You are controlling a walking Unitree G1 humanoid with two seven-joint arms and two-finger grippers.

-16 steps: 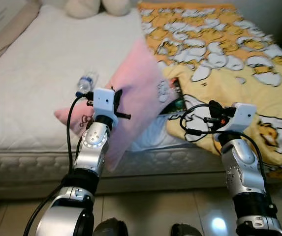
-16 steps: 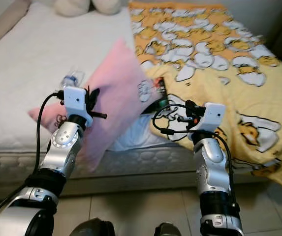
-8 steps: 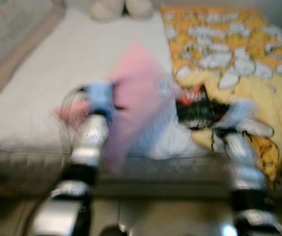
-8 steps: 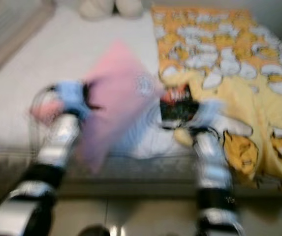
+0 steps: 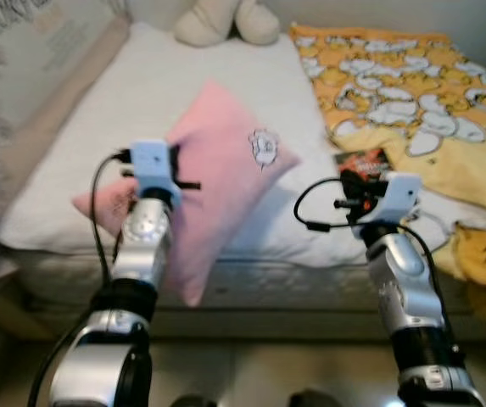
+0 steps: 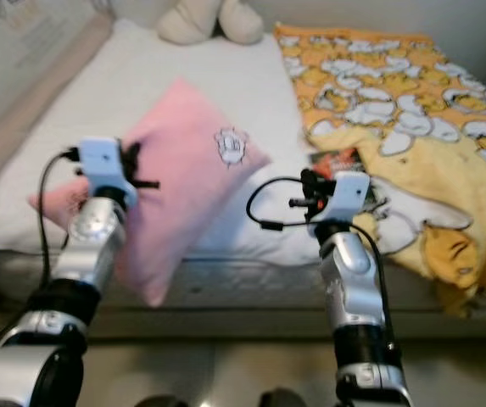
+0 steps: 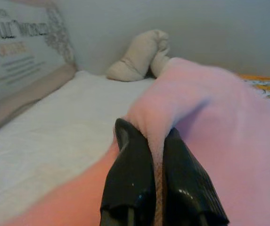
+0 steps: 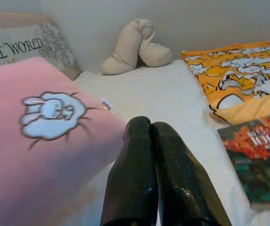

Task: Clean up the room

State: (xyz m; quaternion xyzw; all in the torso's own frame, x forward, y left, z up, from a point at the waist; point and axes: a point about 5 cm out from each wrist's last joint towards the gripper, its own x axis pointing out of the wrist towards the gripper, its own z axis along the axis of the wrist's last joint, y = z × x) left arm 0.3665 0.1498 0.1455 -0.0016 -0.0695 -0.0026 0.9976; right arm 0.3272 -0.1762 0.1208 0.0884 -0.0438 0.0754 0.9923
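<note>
A pink pillow (image 5: 222,175) with a small white rabbit patch hangs over the front edge of the white bed (image 5: 175,93). My left gripper (image 7: 157,141) is shut on the pillow's edge, the pink cloth (image 7: 210,122) pinched between its black fingers (image 7: 130,174). In the head views the left wrist (image 5: 151,174) sits against the pillow's left side. My right gripper (image 8: 151,125) is shut with nothing in it and hovers over the bed beside the pillow (image 8: 40,141). A book (image 5: 360,161) with a red and dark cover lies on the sheet by the right wrist (image 5: 387,197).
A yellow blanket (image 5: 412,93) with a duck pattern covers the bed's right half and droops over its edge. A beige plush toy (image 5: 226,19) rests at the head of the bed. A printed cushion (image 7: 17,52) leans along the left side. Tiled floor (image 5: 251,373) lies below.
The whole view has swung left and steadied after a blur. The pillow stays in my left gripper. The water bottle seen behind the pillow a second ago is hidden now.
</note>
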